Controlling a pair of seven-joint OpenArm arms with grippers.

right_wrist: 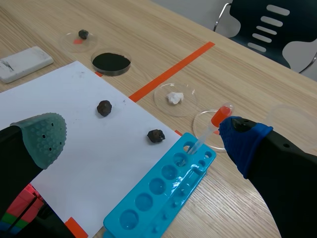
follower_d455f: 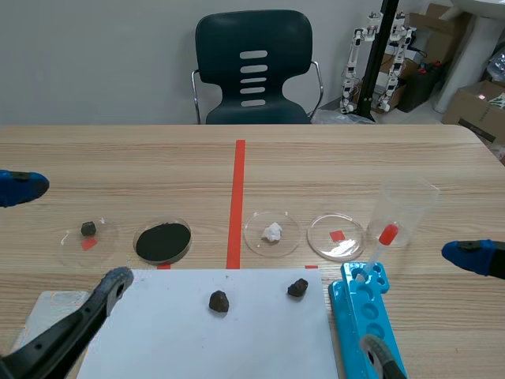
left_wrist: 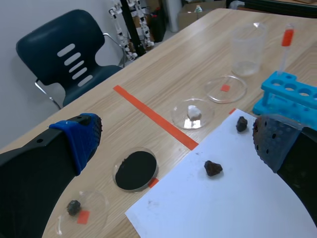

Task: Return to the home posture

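Note:
My left gripper hangs open above the table's left side, one blue pad far left and one grey pad near the white paper. In the left wrist view the left gripper holds nothing, and the paper lies below it. My right gripper is open over the blue tube rack. The right wrist view shows the right gripper empty, above the paper and the rack.
Two dark rocks lie on the paper. Behind it stand several petri dishes, one with black powder and one with a white lump. A beaker and a red-bulbed dropper stand at right. A chair faces the far edge.

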